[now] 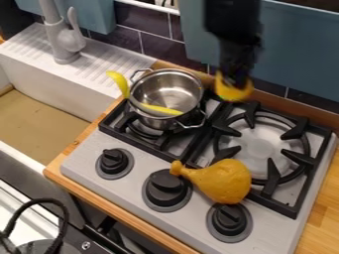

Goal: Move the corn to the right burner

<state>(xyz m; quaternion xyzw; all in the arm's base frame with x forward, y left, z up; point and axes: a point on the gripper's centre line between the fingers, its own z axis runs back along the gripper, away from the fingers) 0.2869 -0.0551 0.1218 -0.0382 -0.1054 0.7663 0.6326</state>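
Camera view. We find the end effector point(234, 84) hanging above the rear of the stove point(83, 161), between the pot point(152, 113) on the left burner and the right burner point(259, 149). It appears clamped on a yellow-orange piece at its tip, which we take to be the corn point(232, 94). The decisive relation is from this load to its goal: the right burner lies toward the camera and somewhat to the right, so we judge that the coming move calls for a short carry forward, a lowering over the black grate point(301, 158), and then a release. The corn lies directly at the end effector, and only one arm is present.

We cannot establish the corn's long axis, since its outline is indistinct and the end effector covers part of it; its identity and the grip are therefore our reading. The arm's base is cut off by the upper edge. We note a toy drumstick point(222, 181) at the front of the right burner, near the knobs and covering a corner of the grate; a low approach there could strike it. A yellow curved thing point(118, 82) leans at the pot's rim, and the pot wall hides most of the burner beneath. We also see the wooden countertop point(325, 198) beside the stove.
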